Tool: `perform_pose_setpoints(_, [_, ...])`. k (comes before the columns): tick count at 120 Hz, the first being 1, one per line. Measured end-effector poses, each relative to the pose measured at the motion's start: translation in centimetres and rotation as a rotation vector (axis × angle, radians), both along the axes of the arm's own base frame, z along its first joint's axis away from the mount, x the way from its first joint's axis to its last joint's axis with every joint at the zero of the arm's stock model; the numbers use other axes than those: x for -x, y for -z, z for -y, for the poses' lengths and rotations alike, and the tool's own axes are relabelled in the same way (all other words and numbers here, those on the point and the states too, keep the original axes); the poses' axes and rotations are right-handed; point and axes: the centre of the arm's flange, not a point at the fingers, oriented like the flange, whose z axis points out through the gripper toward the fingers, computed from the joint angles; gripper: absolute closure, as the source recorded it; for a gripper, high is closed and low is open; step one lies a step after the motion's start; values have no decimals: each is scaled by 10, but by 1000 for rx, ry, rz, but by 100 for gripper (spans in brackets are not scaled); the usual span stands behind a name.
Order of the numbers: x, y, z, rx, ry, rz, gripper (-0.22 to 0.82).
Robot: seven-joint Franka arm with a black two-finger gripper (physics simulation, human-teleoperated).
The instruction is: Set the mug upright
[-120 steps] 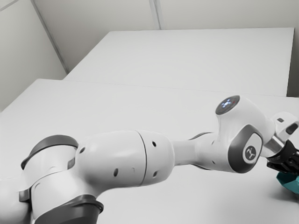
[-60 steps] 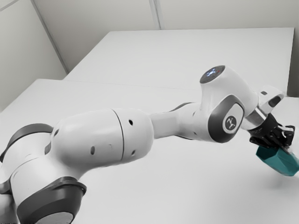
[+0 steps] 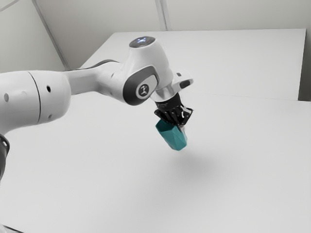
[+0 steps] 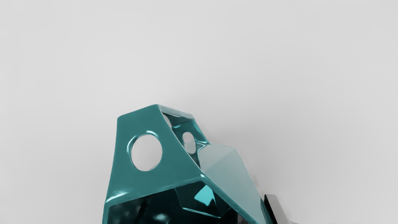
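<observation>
The teal faceted mug (image 3: 172,137) hangs in the air above the table, tilted, its lower end leaning toward the exterior view's right. My gripper (image 3: 180,126) is over its upper end, shut on the mug's wall. In the wrist view the mug (image 4: 177,163) shows its dark open mouth and a flat part with a round hole. One finger of my gripper (image 4: 256,215) lies along the mug's outer wall; the other is mostly hidden by the mug, at the inside of its mouth.
The white table (image 3: 233,189) extends below the mug, with a soft shadow under it. A second white surface (image 3: 214,58) lies behind, and pale walls (image 3: 97,17) stand beyond it.
My arm has swung from the exterior view's right edge toward its left and risen, carrying the mug with it. The mug has come up off the table and hangs more steeply.
</observation>
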Motion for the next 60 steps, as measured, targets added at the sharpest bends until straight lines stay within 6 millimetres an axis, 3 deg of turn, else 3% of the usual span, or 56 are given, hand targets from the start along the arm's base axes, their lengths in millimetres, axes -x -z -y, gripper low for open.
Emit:
perform_pose_setpoints(27, [-10, 2, -97, -78, -87, -45, 78])
perform_pose_setpoints(60, [-16, 4, -164, -144, -124, -76, 78])
